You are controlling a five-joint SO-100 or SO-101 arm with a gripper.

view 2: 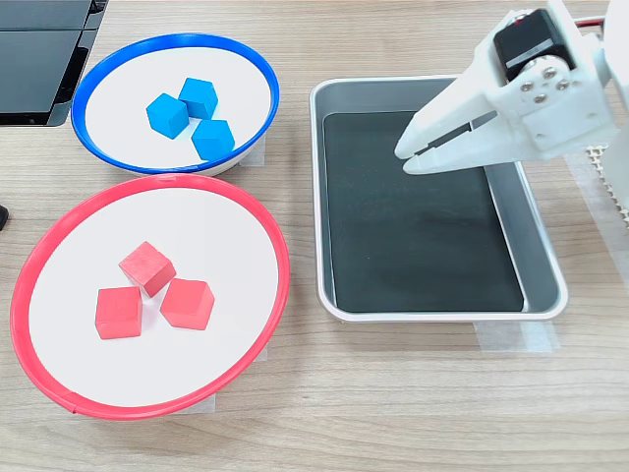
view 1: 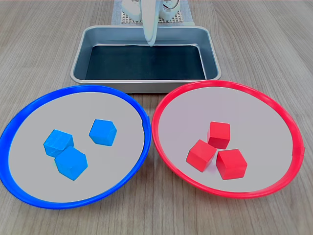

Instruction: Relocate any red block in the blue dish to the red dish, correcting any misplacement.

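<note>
The blue dish (view 1: 14,125) (view 2: 257,84) holds three blue cubes (view 1: 73,147) (view 2: 192,116) and no red block. In the red dish (view 1: 161,110) (view 2: 280,265) lie three red blocks (view 1: 218,149) (view 2: 149,290) close together. My white gripper (view 1: 152,43) (view 2: 405,159) hangs above the metal tray, well away from both dishes. Its fingers are closed together with nothing between them.
A rectangular metal tray (view 1: 78,56) (view 2: 316,197) with a dark bottom sits behind the dishes in the first exterior view, on the second exterior view's right. A dark object (view 2: 39,59) lies at the second exterior view's top left. Wooden tabletop surrounds everything.
</note>
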